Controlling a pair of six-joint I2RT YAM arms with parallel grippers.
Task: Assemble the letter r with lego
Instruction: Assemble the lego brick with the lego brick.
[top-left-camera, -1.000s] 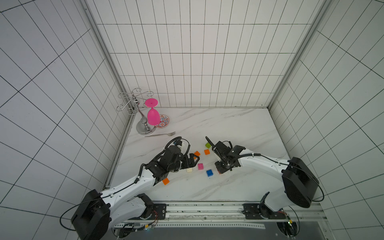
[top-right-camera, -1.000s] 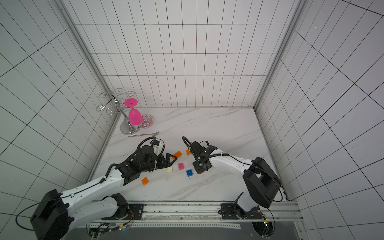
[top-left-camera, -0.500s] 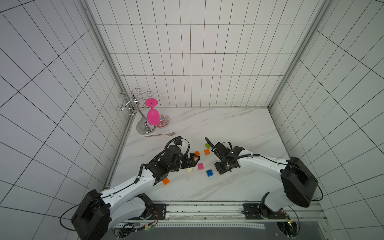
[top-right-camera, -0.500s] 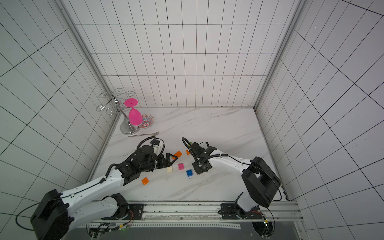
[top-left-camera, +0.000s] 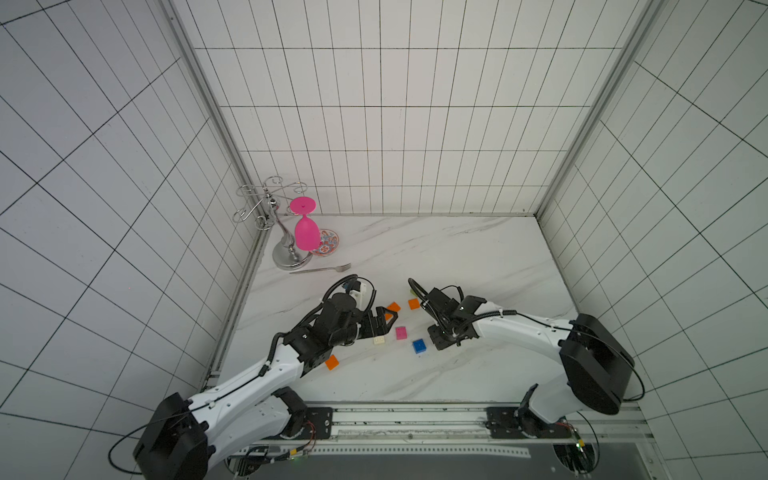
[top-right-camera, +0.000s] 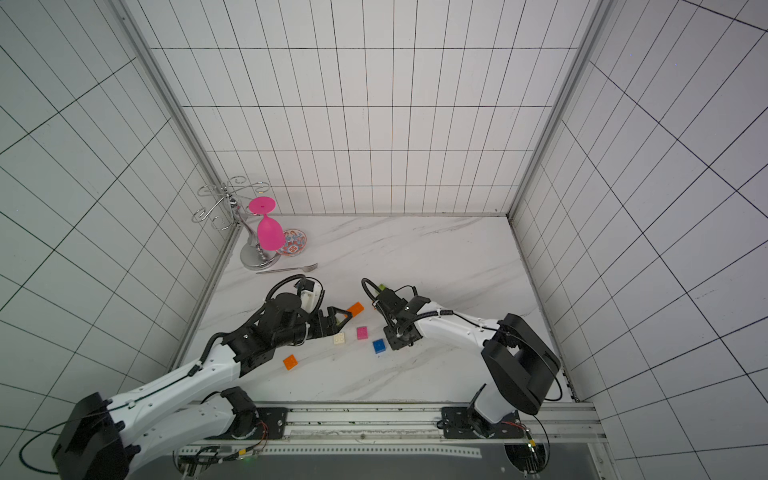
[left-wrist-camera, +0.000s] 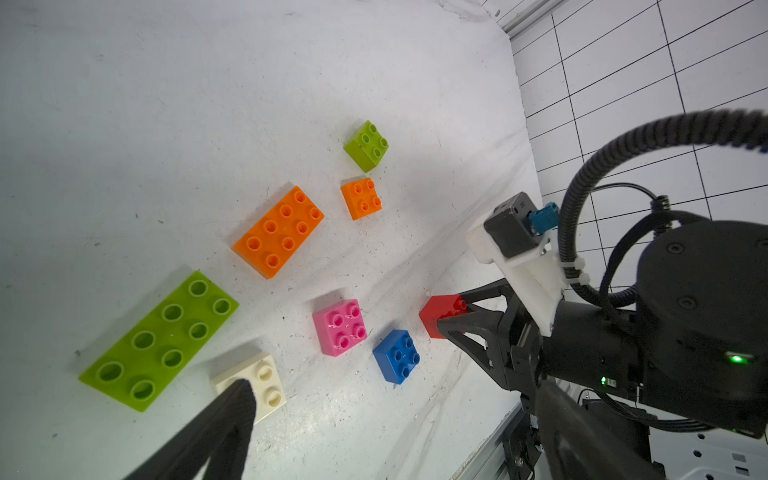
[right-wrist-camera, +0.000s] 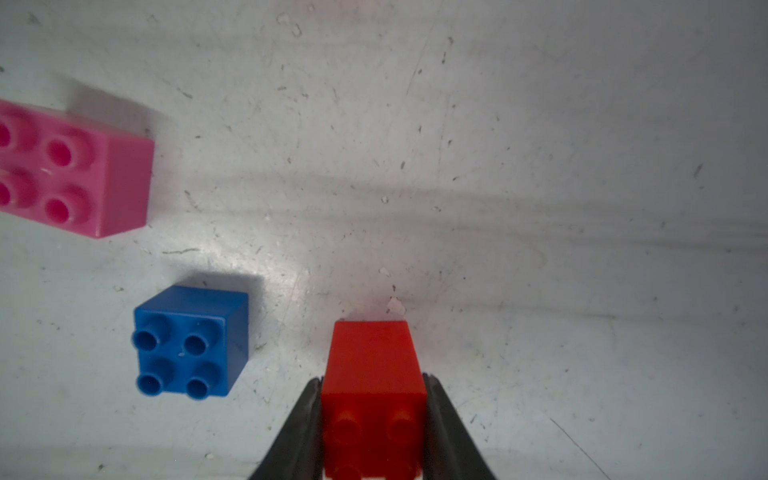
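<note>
Right of the blue brick (right-wrist-camera: 189, 340), right fingers (right-wrist-camera: 299, 428) clamp the red brick (right-wrist-camera: 374, 361) by its sides, likely keeping studs clear for mating; left fingers (left-wrist-camera: 224, 419) gape empty near the cream brick (left-wrist-camera: 259, 380).

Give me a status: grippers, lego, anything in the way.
Left gripper open, empty, by cream brick. Right gripper shut on red brick. Nothing joined yet. Blue brick close beside red.

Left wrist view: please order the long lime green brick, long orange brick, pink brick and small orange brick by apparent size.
1. long lime green brick
2. long orange brick
3. pink brick
4. small orange brick
Nearer bricks look bigger; real sizes within each pair may match.
</note>
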